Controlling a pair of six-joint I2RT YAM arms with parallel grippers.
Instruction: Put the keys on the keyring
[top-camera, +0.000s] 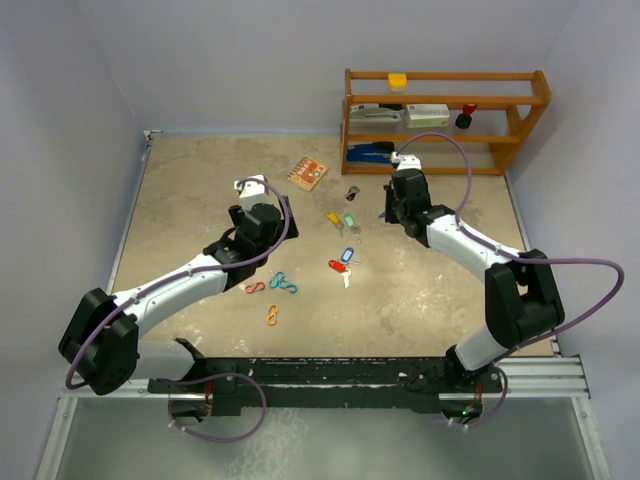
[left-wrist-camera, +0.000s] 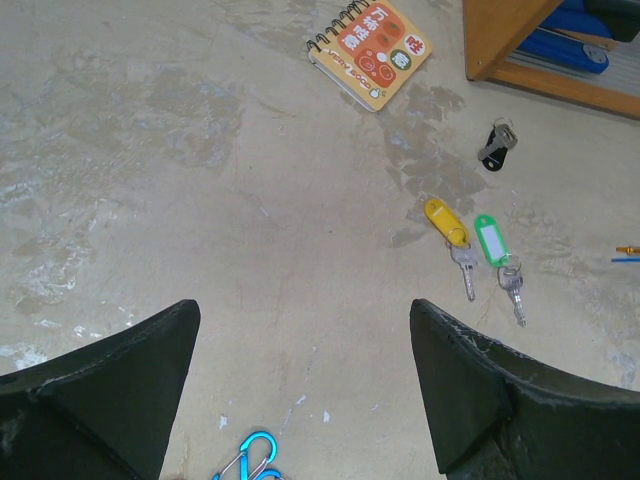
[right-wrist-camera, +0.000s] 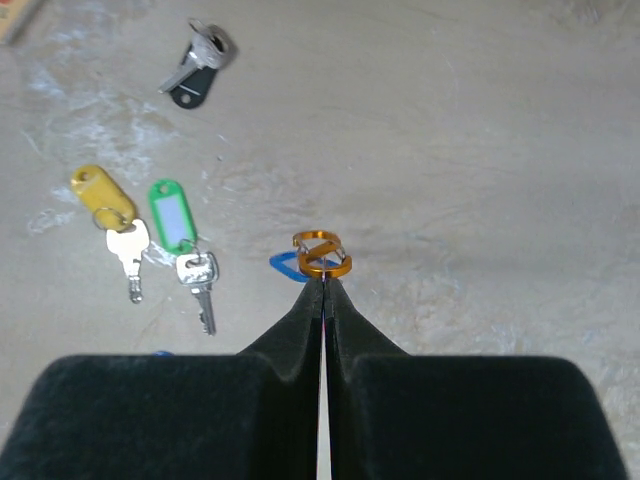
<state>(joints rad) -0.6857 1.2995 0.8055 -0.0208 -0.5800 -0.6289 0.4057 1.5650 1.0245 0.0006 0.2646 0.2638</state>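
Note:
Five tagged keys lie mid-table: yellow (top-camera: 334, 217), green (top-camera: 349, 221), black (top-camera: 352, 193), blue (top-camera: 347, 255) and red (top-camera: 337, 266). My right gripper (right-wrist-camera: 322, 280) is shut on a small gold S-shaped clip (right-wrist-camera: 322, 256), held at the fingertips just right of the yellow key (right-wrist-camera: 98, 190) and green key (right-wrist-camera: 172, 213). A blue clip (right-wrist-camera: 284, 265) sits right behind the gold one. The black key (right-wrist-camera: 195, 80) lies farther off. My left gripper (left-wrist-camera: 305, 310) is open and empty above bare table, with the yellow key (left-wrist-camera: 445, 222) and green key (left-wrist-camera: 488, 240) ahead to its right.
Loose clips lie near the left gripper: red (top-camera: 254, 288), blue (top-camera: 283, 283) and orange (top-camera: 272, 316); the blue one shows between the left fingers (left-wrist-camera: 250, 455). A spiral notebook (top-camera: 308, 173) lies at the back. A wooden shelf (top-camera: 445, 120) stands at the back right.

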